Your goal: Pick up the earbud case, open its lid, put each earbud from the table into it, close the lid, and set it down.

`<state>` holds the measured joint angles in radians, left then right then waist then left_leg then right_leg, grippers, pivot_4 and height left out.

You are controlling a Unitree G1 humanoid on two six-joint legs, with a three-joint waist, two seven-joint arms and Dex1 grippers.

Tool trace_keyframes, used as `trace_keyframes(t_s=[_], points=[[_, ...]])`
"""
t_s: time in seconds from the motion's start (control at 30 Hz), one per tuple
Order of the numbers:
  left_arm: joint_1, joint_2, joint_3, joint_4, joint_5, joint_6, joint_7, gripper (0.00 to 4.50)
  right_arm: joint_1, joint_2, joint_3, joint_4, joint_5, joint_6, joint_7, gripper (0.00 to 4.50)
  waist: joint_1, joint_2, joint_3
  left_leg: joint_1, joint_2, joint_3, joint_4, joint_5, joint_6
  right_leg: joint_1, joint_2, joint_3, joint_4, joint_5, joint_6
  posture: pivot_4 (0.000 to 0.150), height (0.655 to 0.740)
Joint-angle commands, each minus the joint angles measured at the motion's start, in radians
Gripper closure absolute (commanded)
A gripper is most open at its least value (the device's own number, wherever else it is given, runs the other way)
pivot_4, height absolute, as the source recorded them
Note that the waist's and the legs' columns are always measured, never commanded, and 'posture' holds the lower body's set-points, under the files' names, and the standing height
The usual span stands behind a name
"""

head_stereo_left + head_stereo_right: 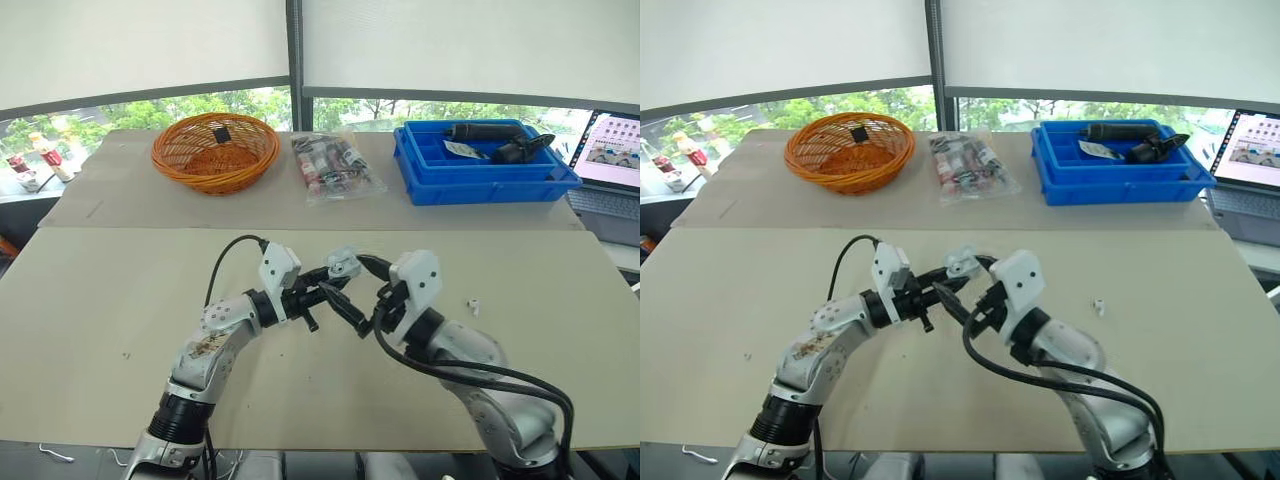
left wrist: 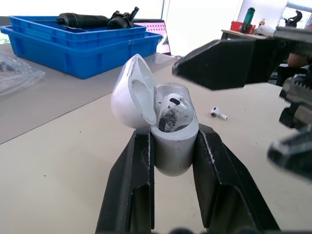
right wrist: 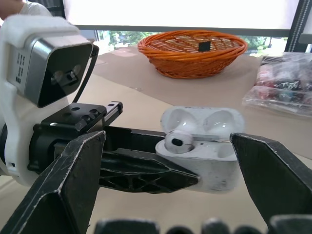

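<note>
**Earbud case held open; one bud seated, one left on the surface**

The left tool [image 2: 171, 139] is clamped on the body of the earbud case [image 2: 170, 156] above the surface [image 1: 120, 290], gripping low, probably so the lid [image 2: 129, 92] can hang back and the sockets face up for loading; one earbud [image 2: 170, 109] sits in a socket; the right tool [image 3: 168, 146] gapes wide and empty just beside the case; the second earbud [image 1: 474, 305] lies on the surface further right.

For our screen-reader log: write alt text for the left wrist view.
The left end effector clamps a white earbud case between its two black fingers, lid open, one earbud seated inside. The right end effector hovers open close by, and a second earbud lies on the tan table beyond. A blue bin holding black tools stands farther back.
</note>
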<state>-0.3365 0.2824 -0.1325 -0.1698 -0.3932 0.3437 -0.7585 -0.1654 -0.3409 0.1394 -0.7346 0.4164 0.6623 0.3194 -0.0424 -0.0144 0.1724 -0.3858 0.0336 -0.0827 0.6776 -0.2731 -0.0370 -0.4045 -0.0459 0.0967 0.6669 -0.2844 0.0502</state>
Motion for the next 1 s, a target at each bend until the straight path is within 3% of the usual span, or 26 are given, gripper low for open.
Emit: trace_keyframes(t_s=[0.03,0.3,0.47,0.7,1.0], points=[[-0.001,0.01,0.015,-0.034,-0.004,-0.038,-0.01,3.92,0.044,-0.097,-0.126,-0.127,0.067,0.011,0.071,0.0,0.003,0.0,0.0,0.0,0.0,0.0,0.0,0.0,0.0,0.0,0.0,0.0,0.0,0.0,0.0,0.15,0.7114],[0.045,0.053,0.023,-0.009,0.052,-0.148,-0.02,3.92,0.388,-0.267,-0.497,-0.071,0.024,-0.131,0.211,0.0,0.014,0.0,0.0,0.0,0.0,0.0,0.0,0.0,0.0,0.002,0.0,0.0,-0.002,0.0,0.0,0.15,0.7114],[0.08,0.063,0.027,0.012,0.083,-0.213,-0.014,3.92,0.645,-0.232,-0.691,0.085,-0.053,-0.338,0.297,0.0,0.025,0.0,0.0,0.002,0.0,0.001,0.0,0.0,0.0,0.003,0.0,0.001,-0.002,0.0,0.0,0.15,0.7114],[0.098,0.058,0.021,0.017,0.096,-0.242,-0.004,3.92,0.76,-0.177,-0.765,0.234,-0.059,-0.428,0.32,0.0,0.021,0.001,-0.001,0.003,0.0,0.001,0.0,0.0,0.0,0.003,0.0,0.001,-0.002,0.0,0.0,0.15,0.7114],[0.11,0.056,0.019,0.012,0.105,-0.252,0.006,3.92,0.795,-0.18,-0.805,0.287,-0.035,-0.441,0.347,0.0,0.024,0.002,-0.001,0.002,0.0,0.001,0.0,0.0,0.0,0.004,0.0,0.001,-0.002,0.0,0.0,0.15,0.7114]])
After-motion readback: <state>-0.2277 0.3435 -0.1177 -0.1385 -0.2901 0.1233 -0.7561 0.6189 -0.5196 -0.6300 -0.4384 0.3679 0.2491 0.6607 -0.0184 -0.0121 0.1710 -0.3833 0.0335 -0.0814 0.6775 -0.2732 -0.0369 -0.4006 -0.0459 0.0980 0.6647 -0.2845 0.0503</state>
